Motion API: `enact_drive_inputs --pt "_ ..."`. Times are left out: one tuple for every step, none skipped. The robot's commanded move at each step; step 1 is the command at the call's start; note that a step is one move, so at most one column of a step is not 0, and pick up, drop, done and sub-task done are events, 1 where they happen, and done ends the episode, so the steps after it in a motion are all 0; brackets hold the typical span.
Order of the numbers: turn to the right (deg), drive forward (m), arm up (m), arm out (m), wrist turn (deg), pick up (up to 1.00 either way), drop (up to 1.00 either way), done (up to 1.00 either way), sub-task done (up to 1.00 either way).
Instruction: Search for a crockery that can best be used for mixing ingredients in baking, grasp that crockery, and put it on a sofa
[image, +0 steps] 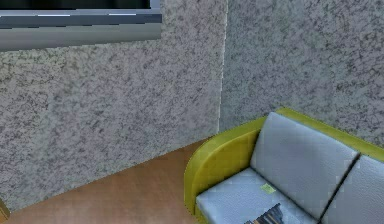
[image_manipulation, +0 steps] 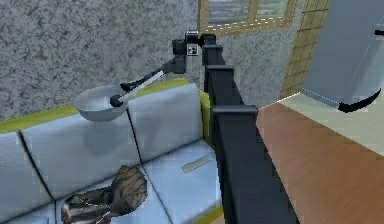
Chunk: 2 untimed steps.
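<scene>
Upright grey bowl at yellow-framed grey sofa backrest

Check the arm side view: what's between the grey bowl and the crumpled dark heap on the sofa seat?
Bare stretch. In the arm side view, just grey sofa cushion lies between the bowl and the crumpled dark heap.

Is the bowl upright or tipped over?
Upright: the bowl has its open rim on top and rounded base below, near the gripper.
</scene>
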Motion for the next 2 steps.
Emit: enact_drive_inputs --pt "0.0 0.00 -0.44 0.00 0.0 0.00 0.00 0.00 0.00" --pt "0.0 0.00 -0.32 0.00 0.0 0.00 0.00 0.00 0.00"
